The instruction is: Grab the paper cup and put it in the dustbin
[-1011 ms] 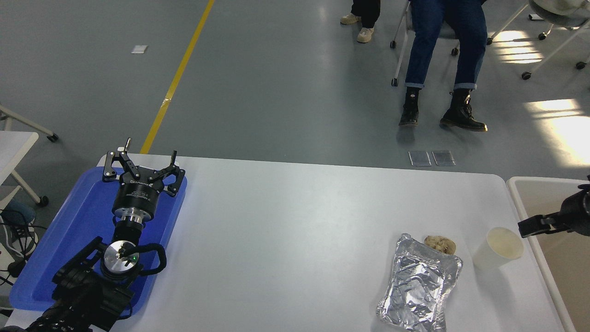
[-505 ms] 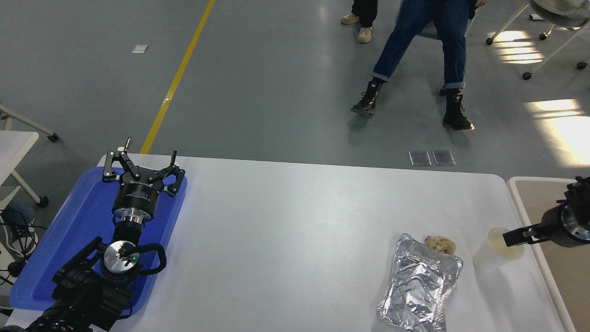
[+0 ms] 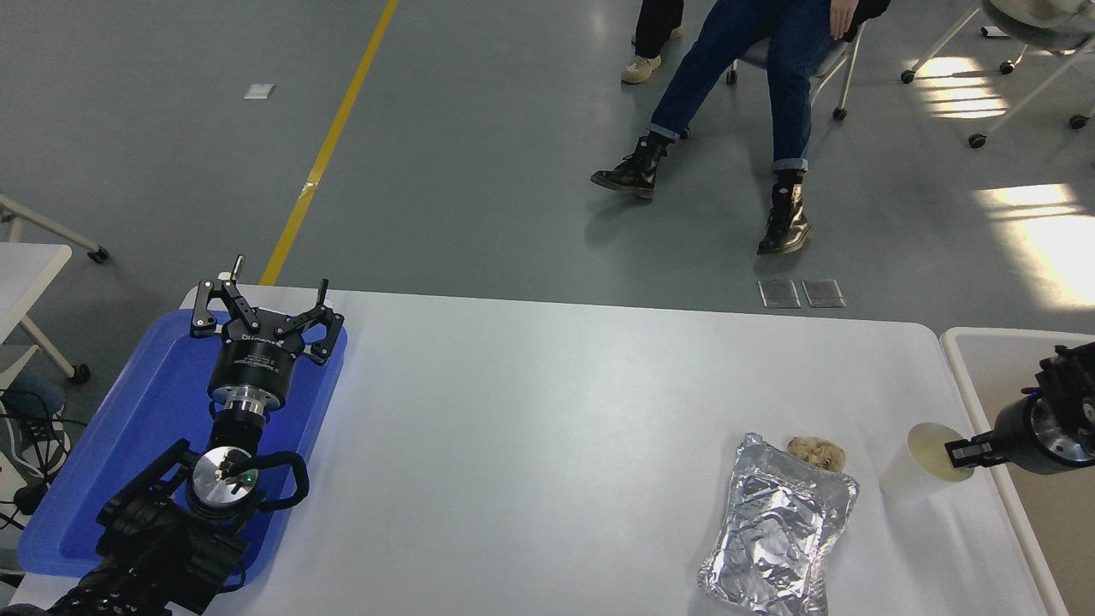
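The white table (image 3: 547,445) has rounded corners and stands on a grey, glossy floor (image 3: 479,154). A yellow line (image 3: 329,141) runs diagonally across the floor toward the table's far left corner. Sunlight patches lie on the floor at the far right.

The paper cup (image 3: 928,458) stands upright near the table's right edge, mouth open upward, pale inside visible. The dustbin (image 3: 962,364) sits just beside the table's right edge; its white rim and beige inner wall are partly in view.

The right gripper (image 3: 967,449) enters from the right edge, above the dustbin. One finger tip lies over the cup's rim on its right side. Whether its fingers are apart or closed cannot be told from this view.

A crinkled foil bag (image 3: 778,535) lies flat left of the cup, with a small brown lump (image 3: 817,452) touching its far end.

The left gripper (image 3: 261,308) is parked at the lower left above a blue tray (image 3: 128,428), fingers spread apart, holding nothing.

Beyond the table, a person (image 3: 753,60) in jeans and black boots sits on a wheeled chair.
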{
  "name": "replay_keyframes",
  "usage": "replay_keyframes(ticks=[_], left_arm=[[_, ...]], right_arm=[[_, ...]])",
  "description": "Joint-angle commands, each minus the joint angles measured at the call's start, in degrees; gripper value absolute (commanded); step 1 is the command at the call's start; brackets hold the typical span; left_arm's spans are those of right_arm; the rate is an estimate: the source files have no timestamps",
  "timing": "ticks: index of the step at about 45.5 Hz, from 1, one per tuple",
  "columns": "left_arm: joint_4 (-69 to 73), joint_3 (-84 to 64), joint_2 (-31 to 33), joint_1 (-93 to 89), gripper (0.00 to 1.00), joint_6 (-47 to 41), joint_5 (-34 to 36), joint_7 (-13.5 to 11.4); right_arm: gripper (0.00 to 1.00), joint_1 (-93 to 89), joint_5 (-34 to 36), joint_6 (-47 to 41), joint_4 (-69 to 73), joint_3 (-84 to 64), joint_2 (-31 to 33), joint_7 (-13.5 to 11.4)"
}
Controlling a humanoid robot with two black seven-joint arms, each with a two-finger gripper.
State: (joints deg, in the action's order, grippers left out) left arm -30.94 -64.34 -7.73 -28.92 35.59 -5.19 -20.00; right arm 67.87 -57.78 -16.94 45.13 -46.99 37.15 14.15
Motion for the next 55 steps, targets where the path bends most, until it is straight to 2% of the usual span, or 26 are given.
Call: replay_keyframes(ticks=[1,6,18,28,42,55], left_arm=[[0.00,0.00,0.00,0.00,1.00,0.00,0.00,-0.04],[0.00,0.00,0.00,0.00,1.00,0.00,0.00,-0.04],[0.00,0.00,0.00,0.00,1.00,0.00,0.09,0.05],[0.00,0.00,0.00,0.09,1.00,0.00,0.09,-0.04],[0.00,0.00,0.00,0.09,1.00,0.00,0.09,0.05],[0.00,0.00,0.00,0.09,1.00,0.00,0.09,0.05]], right_arm=[[0.00,-0.10,0.03,0.07,0.31,0.49,-0.06,0.09],[0.00,0.25,0.03,0.07,0.57,0.85,0.11,0.18],[0.00,4.90,0.12,-1.42,3.03,1.55,4.07,2.64],[0.00,12.45,-0.58,-5.38,8.30,0.93,8.20,2.73],[0.00,29.15,-4.01,-17.76,15.86,0.67,14.88,2.73],[0.00,42.25,-4.10,-28.06,16.92,0.67,15.67,2.64]])
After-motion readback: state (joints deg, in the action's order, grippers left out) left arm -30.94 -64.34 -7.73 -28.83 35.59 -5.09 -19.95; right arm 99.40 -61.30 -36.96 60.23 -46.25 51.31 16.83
